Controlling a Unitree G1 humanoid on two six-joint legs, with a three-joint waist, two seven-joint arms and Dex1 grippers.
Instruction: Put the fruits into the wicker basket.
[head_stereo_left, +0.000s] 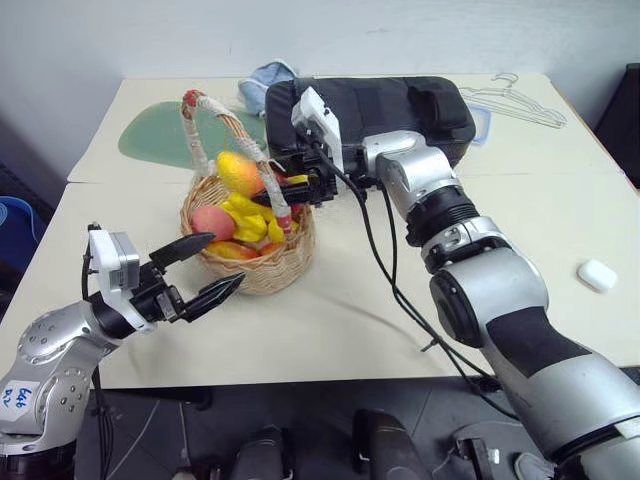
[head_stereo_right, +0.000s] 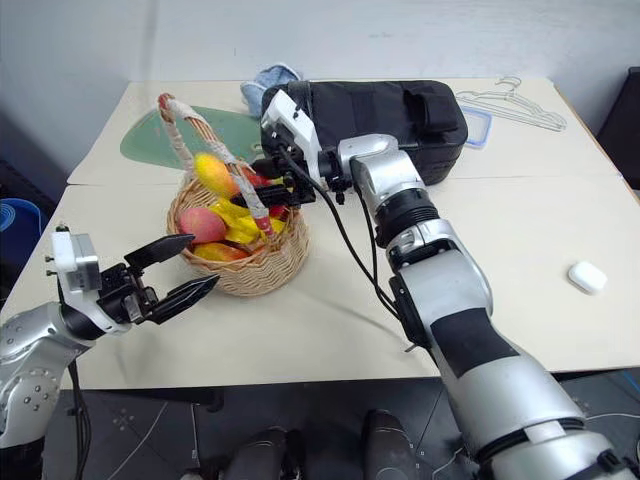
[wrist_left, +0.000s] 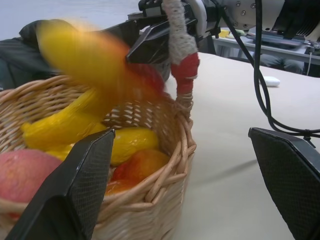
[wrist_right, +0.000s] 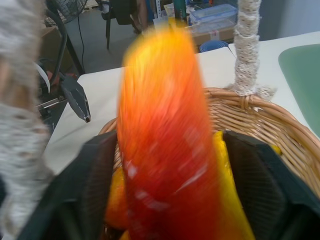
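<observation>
1. Left eye view, centre-left of frame: wicker basket (head_stereo_left: 250, 255) on the table (head_stereo_left: 350, 320), with a banana (head_stereo_left: 248, 218) and other fruit inside.
2. Right end effector (head_stereo_left: 283, 190) sits over the basket, fingers spread; the red-yellow mango (head_stereo_left: 240, 172) between them looks blurred, so a grip cannot be confirmed.
3. Left end effector (head_stereo_left: 205, 268), lower left, is wide open, empty, just beside the basket.

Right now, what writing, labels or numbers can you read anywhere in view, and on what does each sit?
Small white sticker on the left arm's silver shoulder housing: blue handwriting, too small and blurred to read.
Long black fabric bag, round tan wicker basket, small white rounded case: no text visible.
</observation>
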